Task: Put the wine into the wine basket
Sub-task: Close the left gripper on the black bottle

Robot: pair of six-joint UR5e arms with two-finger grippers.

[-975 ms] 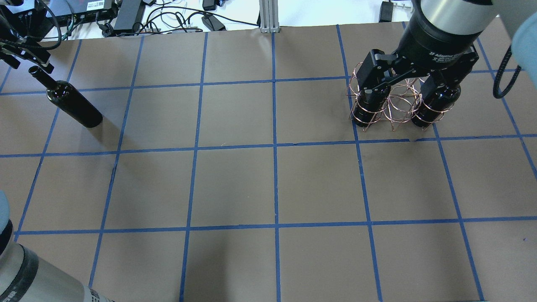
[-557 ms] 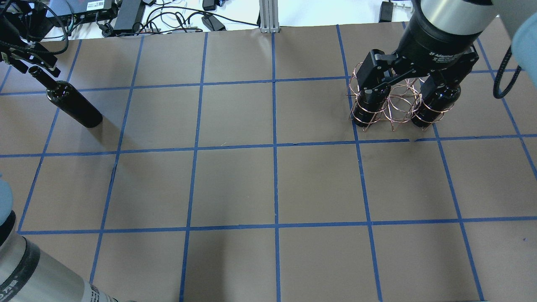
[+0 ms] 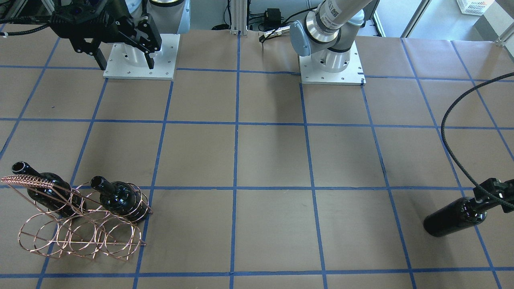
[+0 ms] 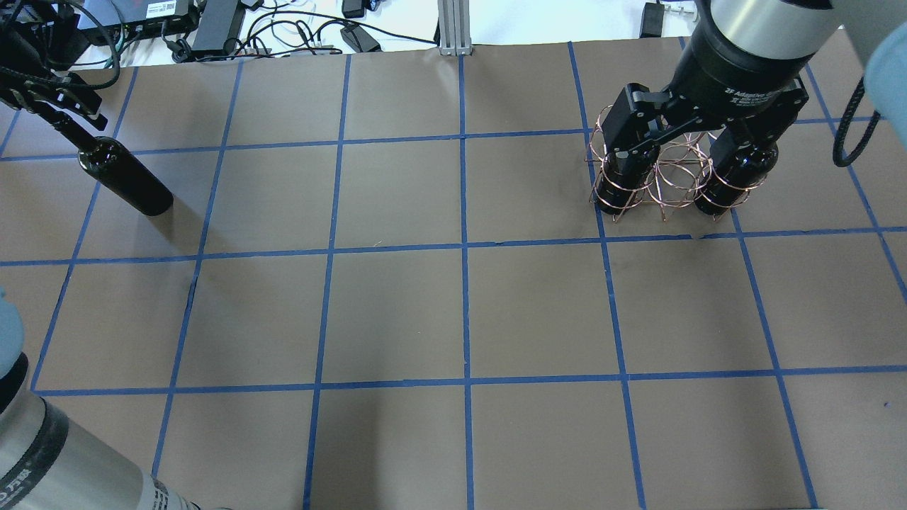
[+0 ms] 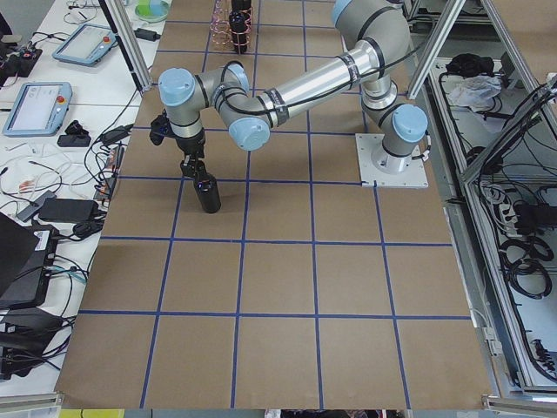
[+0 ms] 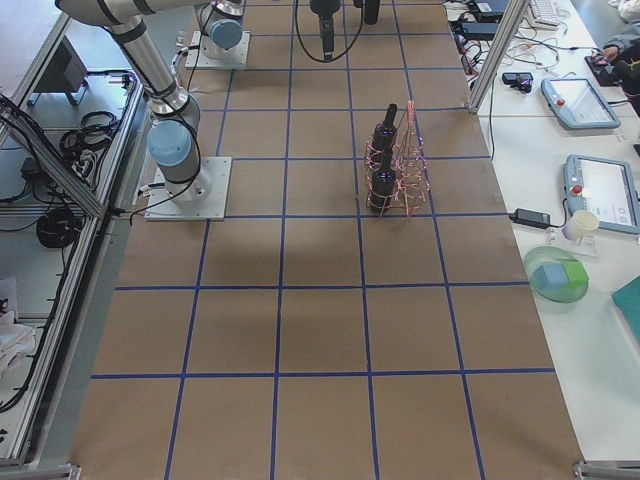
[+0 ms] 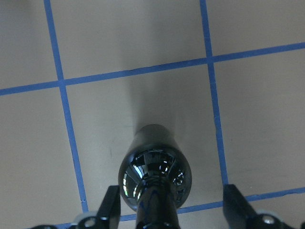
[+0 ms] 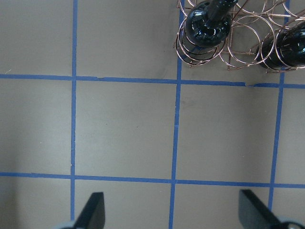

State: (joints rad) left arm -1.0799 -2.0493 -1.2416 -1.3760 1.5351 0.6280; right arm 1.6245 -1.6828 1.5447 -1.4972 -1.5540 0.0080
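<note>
Surface: I am looking at a table [image 4: 397,312] covered in brown paper and ruled into squares by blue tape [image 4: 465,312]. Cables [image 4: 283,25] lie along its far edge beside an aluminium post [image 4: 453,28].
Far left: the wine [image 4: 127,177] stands upright on the paper near the far edge, well apart from the basket.
Left gripper: the left gripper [image 7: 171,210] sits over the bottle's neck. In my wrist view its fingers [image 7: 110,210] straddle the glass with a gap on each side, so the jaws are released and not touching.
Hose: a black hose [image 3: 453,140] arcs down to that wrist above the bottle.
Middle: the wide stretch of paper between bottle and basket, and the near half of the table, is open room for the arms.
Far right: the wine basket [image 3: 80,239] rests on the paper with its coil handle slanting up. Two bottles [image 3: 120,198] stand upright in it, one at each end, with open wire rings between them.
Right gripper: the right gripper [image 8: 174,210] hangs high above the paper on the robot's side of the basket, jaws spread wide with nothing between them.
Edges: a desk [image 5: 52,87] with tablets runs just beyond the far edge, near the lone bottle.
</note>
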